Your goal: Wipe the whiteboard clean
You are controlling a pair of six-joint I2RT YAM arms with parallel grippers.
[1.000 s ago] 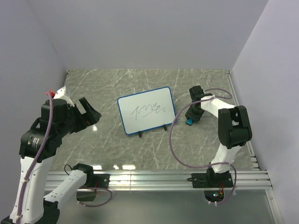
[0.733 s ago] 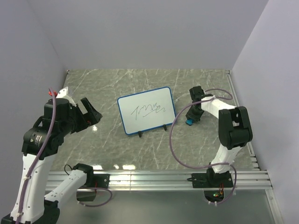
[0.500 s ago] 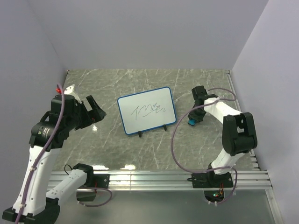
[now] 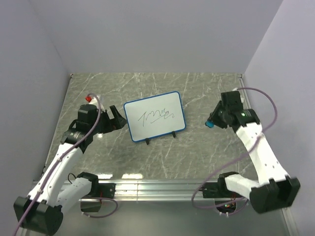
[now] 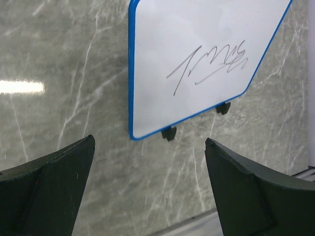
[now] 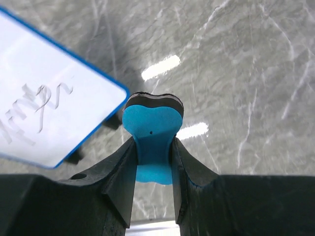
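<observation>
The whiteboard [image 4: 154,117], white with a blue frame, small black feet and a dark scribble, lies mid-table; it also shows in the left wrist view as whiteboard [image 5: 197,59] and at the left of the right wrist view as whiteboard [image 6: 44,118]. My right gripper [image 4: 212,123] hangs above the table to the board's right, shut on a bright-blue eraser [image 6: 152,132] that is squeezed between the fingers. My left gripper [image 4: 114,119] stands open just left of the board, nothing between its fingers [image 5: 49,191].
Grey marble tabletop [image 4: 206,91] enclosed by pale walls. A metal rail [image 4: 162,189] with the arm bases runs along the near edge. Cables loop from both arms.
The right gripper closed on the eraser and lifted it off the table, swinging right and up. The left arm lowered and moved right toward the board's left edge.
</observation>
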